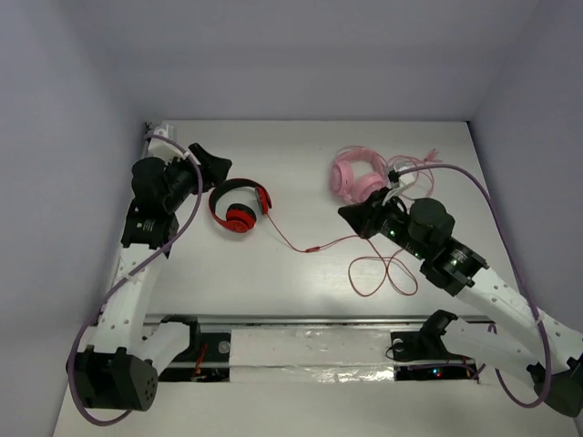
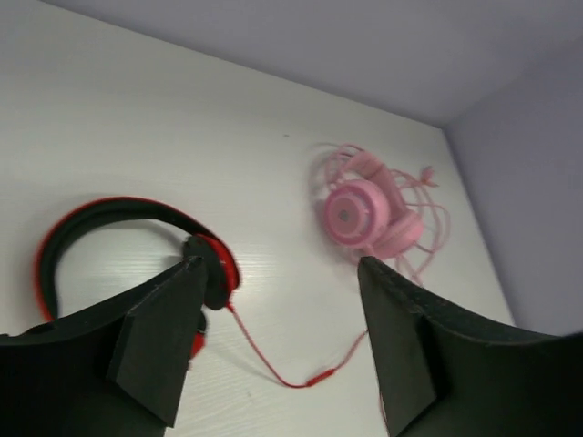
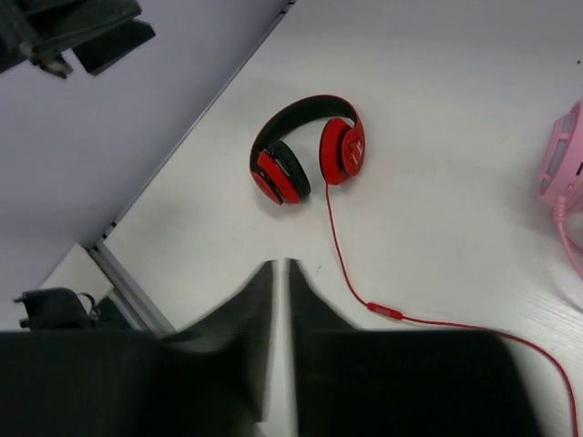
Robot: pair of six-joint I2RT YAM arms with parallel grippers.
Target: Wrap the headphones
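No lettering, brand mark or number is legible in any view. The round cups of the red over-ear headphones point(image 1: 239, 208) look plain at this size, and the pink headphones point(image 1: 357, 175) to their right are too blurred to read.

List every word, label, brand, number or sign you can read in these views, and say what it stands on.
No text can be read in any view.
The red over-ear headphones with black pads: any logo on the cups is too small and blurred to make out.
The pink headphones: no legible print.
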